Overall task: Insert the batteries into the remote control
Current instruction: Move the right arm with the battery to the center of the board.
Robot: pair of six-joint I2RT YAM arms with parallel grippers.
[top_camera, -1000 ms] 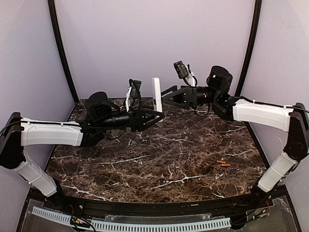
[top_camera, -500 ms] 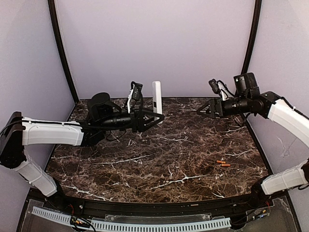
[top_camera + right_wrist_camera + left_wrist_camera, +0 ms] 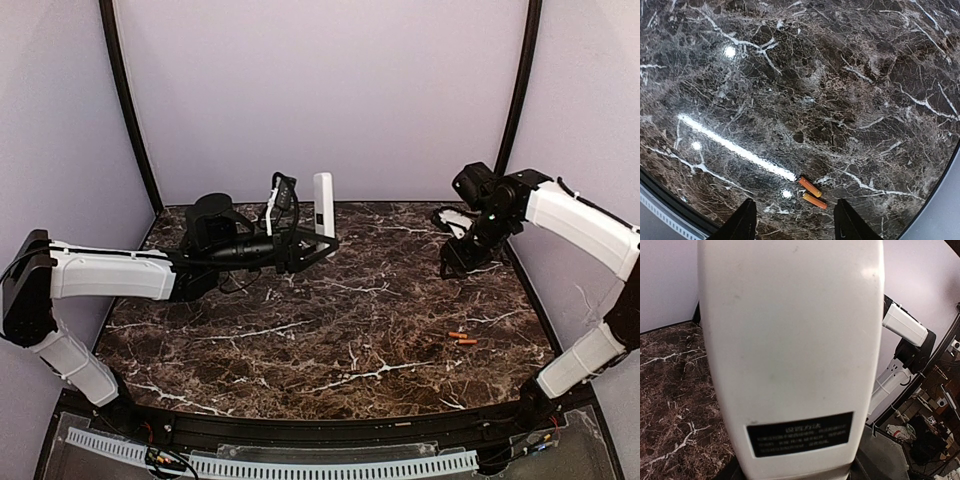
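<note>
Top external view is showing the left gripper [image 3: 320, 242] clamping the remote control [image 3: 324, 200] upright above the marble table [image 3: 300, 340], seemingly steadying it for loading, while the right gripper [image 3: 794, 207], fingers apart, is hanging over the batteries [image 3: 812, 193] lying side by side, apparently lining up a pick.

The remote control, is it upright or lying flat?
Upright: the left tool grips the remote control at its lower end, its long side standing vertical.

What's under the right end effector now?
Dark marble table with both batteries lying side by side, framed between the open right end effector. Its fingers hide small patches of table at the wrist view's bottom edge.
</note>
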